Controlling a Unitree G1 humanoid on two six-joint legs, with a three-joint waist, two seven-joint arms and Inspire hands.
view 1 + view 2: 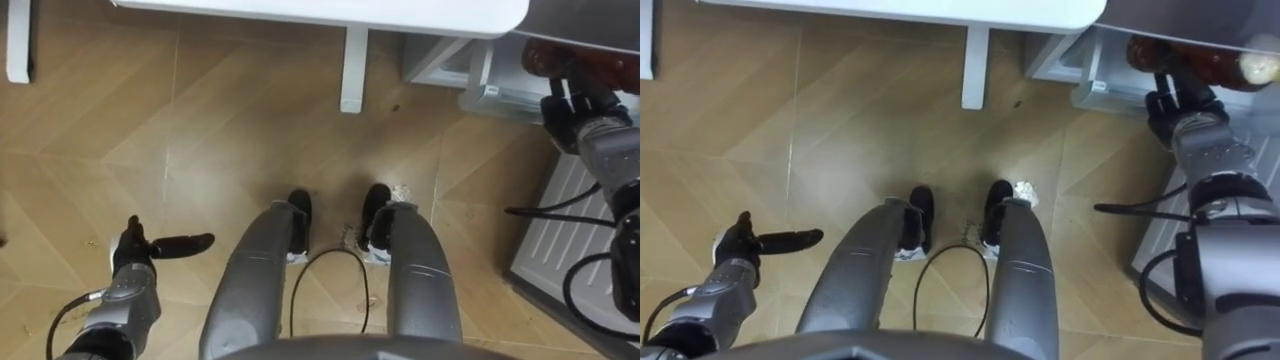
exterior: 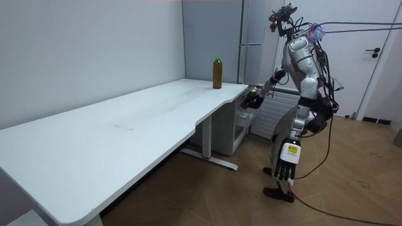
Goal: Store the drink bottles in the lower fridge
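Left hand (image 1: pixel 135 255) hangs low with fingers straight; right hand (image 1: pixel 563 108), arm reached forward, clasps a bottle (image 1: pixel 585 62).

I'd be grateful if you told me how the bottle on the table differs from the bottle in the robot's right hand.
The table bottle stands upright, untouched, on the table; the held bottle lies sideways, the right hand curled round it. The table bottle has a green cap and yellowish-brown drink; the held bottle looks dark reddish with a pale cap. Both are closed drink bottles.
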